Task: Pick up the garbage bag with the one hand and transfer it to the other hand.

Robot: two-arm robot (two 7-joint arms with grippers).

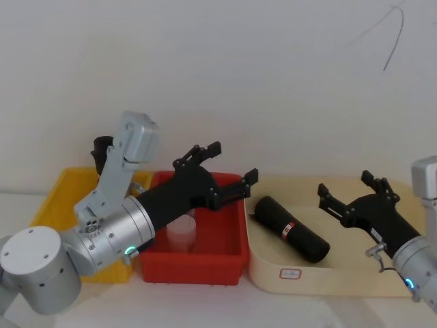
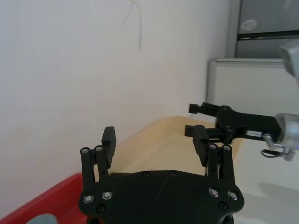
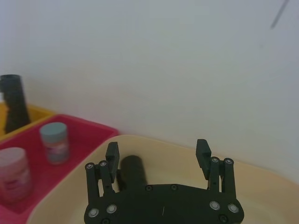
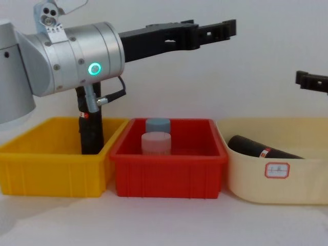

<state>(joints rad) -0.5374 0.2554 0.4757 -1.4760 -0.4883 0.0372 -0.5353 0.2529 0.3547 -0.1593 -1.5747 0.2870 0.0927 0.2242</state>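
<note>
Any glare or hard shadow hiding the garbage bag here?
Head view: soft even light, garbage bag plain in the beige tray, faint shadow beside it. Chest view: no glare; the tray wall hides its lower side. Right wrist view: its end sits dark beyond the open right end effector.

the garbage bag (image 1: 290,229), a tight black roll with a red-and-white band, is laid on its side, aslant, near the left edge of the cream tray (image 1: 334,287). the left gripper (image 1: 232,162) and right gripper (image 1: 345,182) are held spread, both clear of it.
</note>
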